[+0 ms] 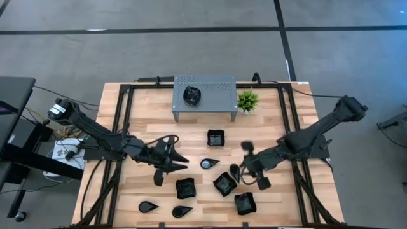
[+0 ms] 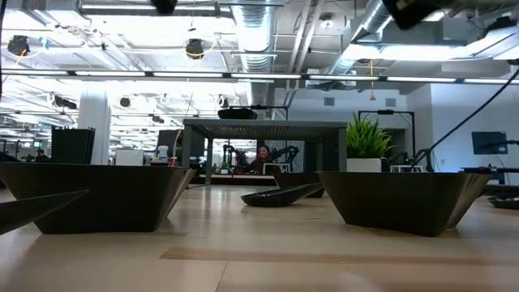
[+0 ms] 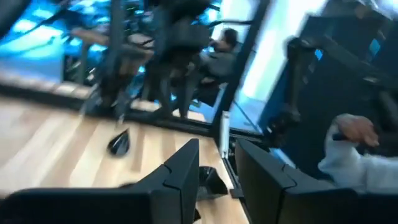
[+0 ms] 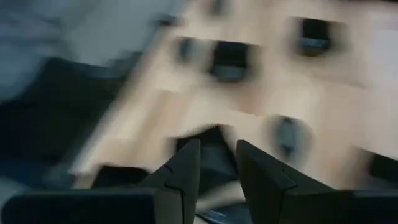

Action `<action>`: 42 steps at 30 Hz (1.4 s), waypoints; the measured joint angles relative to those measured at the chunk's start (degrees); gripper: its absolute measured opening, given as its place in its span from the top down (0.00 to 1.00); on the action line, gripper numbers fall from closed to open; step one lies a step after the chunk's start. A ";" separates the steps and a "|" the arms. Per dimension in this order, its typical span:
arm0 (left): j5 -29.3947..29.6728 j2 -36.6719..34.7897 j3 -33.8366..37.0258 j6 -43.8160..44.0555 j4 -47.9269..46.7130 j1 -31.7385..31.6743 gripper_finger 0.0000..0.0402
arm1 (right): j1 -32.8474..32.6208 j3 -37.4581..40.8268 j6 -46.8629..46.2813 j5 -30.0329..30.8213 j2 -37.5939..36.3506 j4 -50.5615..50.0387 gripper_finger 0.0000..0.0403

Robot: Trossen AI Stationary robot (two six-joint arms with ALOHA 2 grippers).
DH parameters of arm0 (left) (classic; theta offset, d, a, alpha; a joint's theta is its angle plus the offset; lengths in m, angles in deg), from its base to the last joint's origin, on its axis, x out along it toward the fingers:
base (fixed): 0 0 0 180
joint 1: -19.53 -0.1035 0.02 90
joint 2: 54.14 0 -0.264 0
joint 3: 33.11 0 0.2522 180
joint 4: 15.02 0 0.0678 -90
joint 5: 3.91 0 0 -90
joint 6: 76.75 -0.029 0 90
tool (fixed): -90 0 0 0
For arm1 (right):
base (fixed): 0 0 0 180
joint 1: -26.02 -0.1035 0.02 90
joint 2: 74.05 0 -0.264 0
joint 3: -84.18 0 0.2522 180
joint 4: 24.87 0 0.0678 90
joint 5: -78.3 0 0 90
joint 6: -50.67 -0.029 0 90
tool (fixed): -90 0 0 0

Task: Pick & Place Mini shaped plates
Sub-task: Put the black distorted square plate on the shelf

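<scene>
While both grippers hover mid-bench, nothing is held. Left gripper (image 1: 173, 160) fingers are parted; the right gripper (image 1: 245, 166) fingers are parted too. A mini shaped plate (image 1: 210, 164) should be approached slowly from above.

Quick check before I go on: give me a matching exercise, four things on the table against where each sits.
Things:
1. Potted plant
2. Dish on the shelf
3. Left hand
4. Right hand

Places:
A. On top of the grey perforated stand
B. Right of the stand, on the table
C. Above the table's left half
D. Among the dishes right of centre

Pairs: 1-B, 2-A, 3-C, 4-D
</scene>
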 joint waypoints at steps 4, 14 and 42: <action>-2.39 0.00 -5.45 -4.89 -7.13 0.09 0.74 | 1.71 9.85 5.10 -5.15 -0.28 16.97 0.75; -0.43 0.22 -7.26 25.34 -43.90 1.91 0.74 | 12.15 14.35 -1.43 -5.22 0.22 19.38 0.75; 5.15 10.29 -2.54 24.92 -56.41 6.67 0.76 | 13.91 14.35 6.01 -5.33 0.24 18.86 0.75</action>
